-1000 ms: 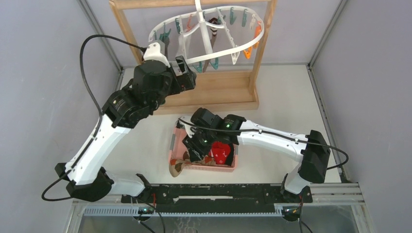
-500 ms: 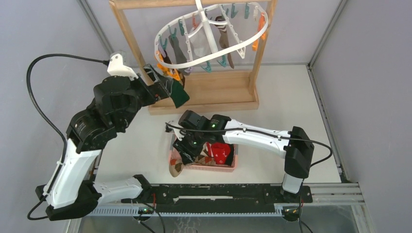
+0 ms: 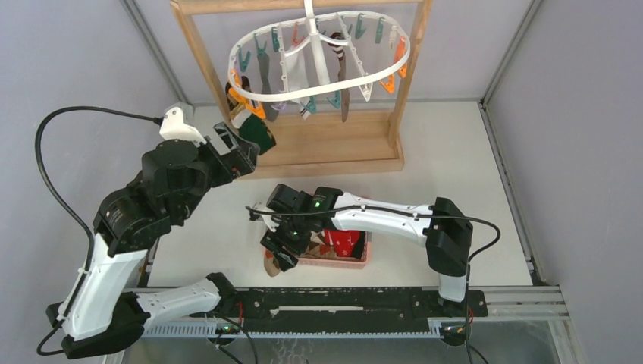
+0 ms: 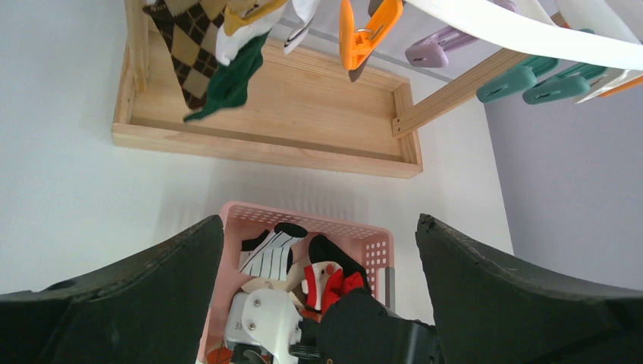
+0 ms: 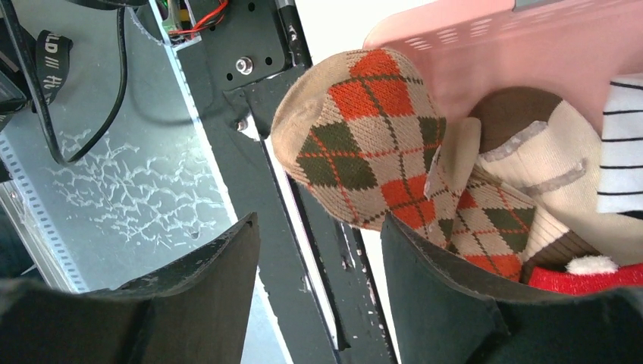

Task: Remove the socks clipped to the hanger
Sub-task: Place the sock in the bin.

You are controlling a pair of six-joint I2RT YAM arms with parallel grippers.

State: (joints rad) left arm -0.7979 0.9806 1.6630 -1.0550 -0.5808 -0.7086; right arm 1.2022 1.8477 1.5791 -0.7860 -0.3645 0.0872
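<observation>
- The hanger is hanging inside the wooden frame, which is standing at the far edge of the desk.
- Several socks are hanging from its clips: a grey sock, a white sock and a brown striped sock near the middle.
- A brown argyle sock and a green-and-white sock are hanging at the hanger's left end.
- The left gripper is hovering just below those two socks with its jaws spread wide, gripping nothing.
- A pink basket is sitting near the near edge of the desk, between the two arm bases.
- It is holding a red sock and a white black-striped sock.
- An orange argyle sock is draping over the basket's near-left corner.
- The right gripper is hovering at that corner, jaws apart, with nothing pinched between them.
</observation>
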